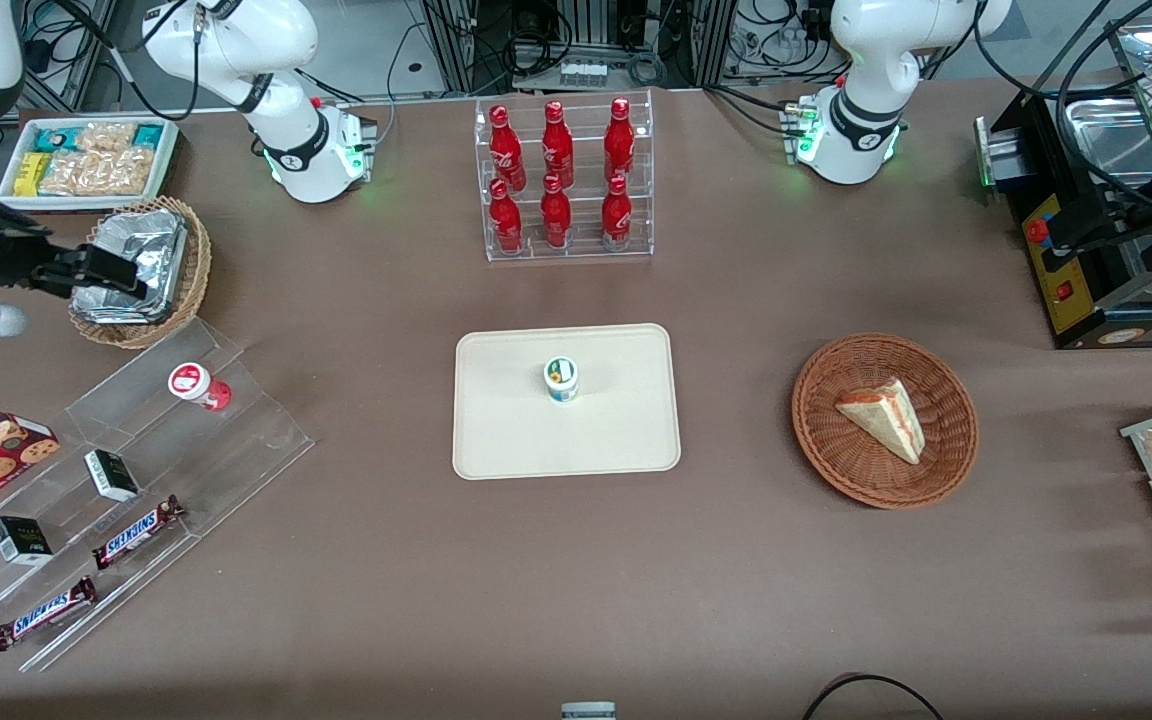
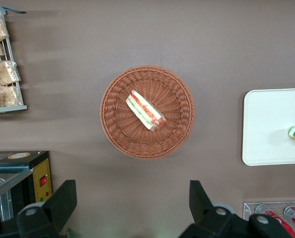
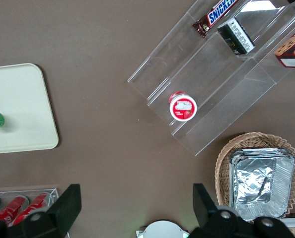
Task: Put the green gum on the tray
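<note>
Front view is showing the green gum [image 1: 562, 379] standing upright on the tray [image 1: 506, 440] mid-table, while the claw [image 1: 101, 268], fingers apart and empty, is hovering well away near the working arm's table edge.

Even, bright overhead light falls across the brown counter [image 1: 736, 560], leaving only soft, short shadows beside the tray [image 1: 496, 440] and the wicker basket [image 1: 956, 400]. Glare flares on the foil containers [image 1: 141, 255] and clear acrylic shelf [image 1: 236, 420]. The end effector [image 3: 132, 210] appears dark and slightly soft close to the wrist lens.
</note>
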